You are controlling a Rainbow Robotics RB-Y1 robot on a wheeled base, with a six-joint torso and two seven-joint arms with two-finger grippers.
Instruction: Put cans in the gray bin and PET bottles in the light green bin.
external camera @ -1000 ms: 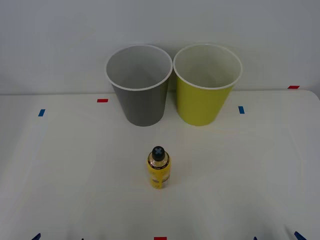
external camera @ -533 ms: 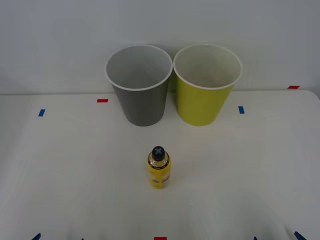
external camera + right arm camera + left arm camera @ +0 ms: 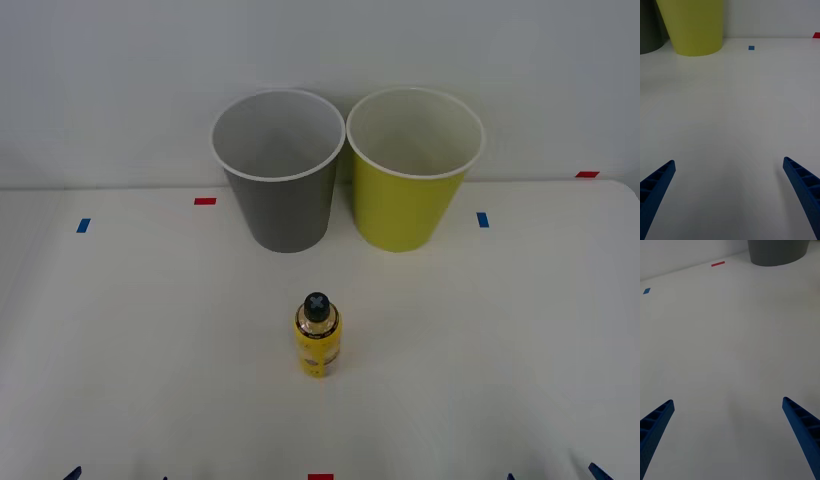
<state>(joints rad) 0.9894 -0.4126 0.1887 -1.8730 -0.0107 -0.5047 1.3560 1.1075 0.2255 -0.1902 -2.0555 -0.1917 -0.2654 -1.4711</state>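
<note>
We have nothing in hand yet: our right hand (image 3: 730, 195) hangs low over bare tabletop (image 3: 737, 112) with its blue ribbed fingers (image 3: 657, 183) spread wide and empty, and our left hand (image 3: 730, 435) hangs the same way, wide open and empty, over its own stretch of the white surface. The yellow bottle (image 3: 318, 343) stands upright near the middle of the tabletop, ahead of both hands and between them, and well short of the two bins. Beyond the right hand rises the light green bin (image 3: 692, 26); beyond the left hand stands the gray bin (image 3: 778, 251), and the two bins sit just beside each other at the far edge. To do this step well, we judge it best to send one hand in level, square the open fingers on either side of the bottle's round body below its dark cap (image 3: 317, 305), and close gently, since a small, light, smooth plastic cylinder probably tips or slides if nudged off-centre. Then we lift clear of the white rim and release over the green bin's wide mouth. Both bins are tall, tapered and smooth-walled, pale inside, narrower at the base, so a bump against one could topple it.
</note>
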